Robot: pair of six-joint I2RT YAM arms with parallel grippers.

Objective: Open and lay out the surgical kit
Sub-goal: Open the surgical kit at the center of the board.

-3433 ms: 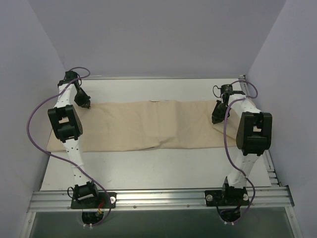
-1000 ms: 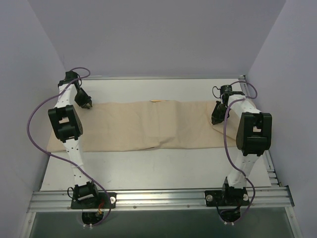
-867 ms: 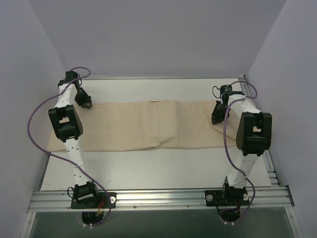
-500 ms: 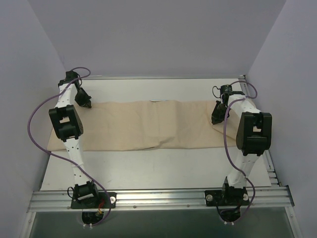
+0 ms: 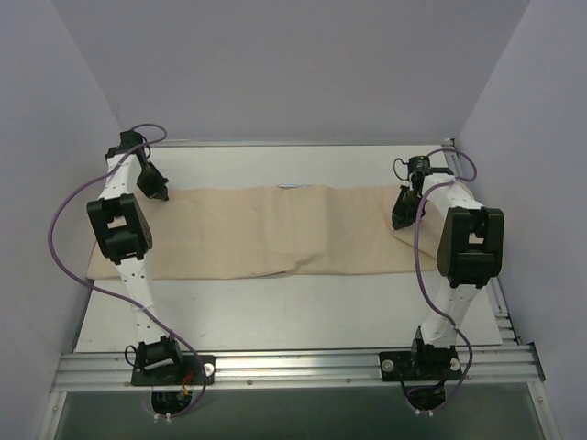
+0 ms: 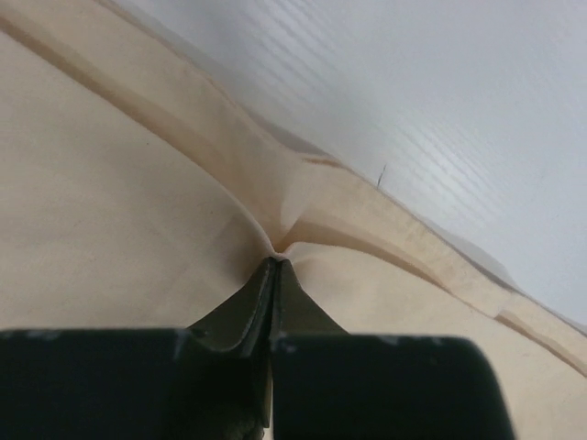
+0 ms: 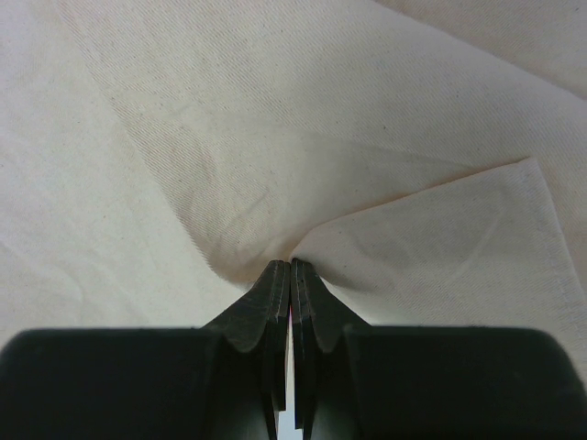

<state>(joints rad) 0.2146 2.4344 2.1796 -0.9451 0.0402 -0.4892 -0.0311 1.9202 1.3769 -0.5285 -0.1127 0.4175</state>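
Observation:
The beige cloth wrap (image 5: pixel 275 229) lies stretched as a long band across the table between both arms. My left gripper (image 5: pixel 160 194) is shut on a pinch of the wrap's far left edge; the left wrist view shows the cloth (image 6: pixel 138 202) puckered at the gripper (image 6: pixel 275 264). My right gripper (image 5: pixel 400 220) is shut on the wrap near its right end; the right wrist view shows folds of the cloth (image 7: pixel 275 137) gathered at the gripper (image 7: pixel 291 266). A thin sliver of something shiny (image 5: pixel 293 186) shows at the wrap's far edge. The steel tray and the forceps are hidden.
The white tabletop (image 5: pixel 293 316) lies between the wrap and the aluminium rail (image 5: pixel 293 367) holding both arm bases. Pale walls close in the left, right and back. A metal frame (image 5: pixel 503 316) runs along the table's right edge.
My left gripper has barely moved. The sliver at the wrap's far edge looked orange a second ago and is pale now. The right arm has not moved.

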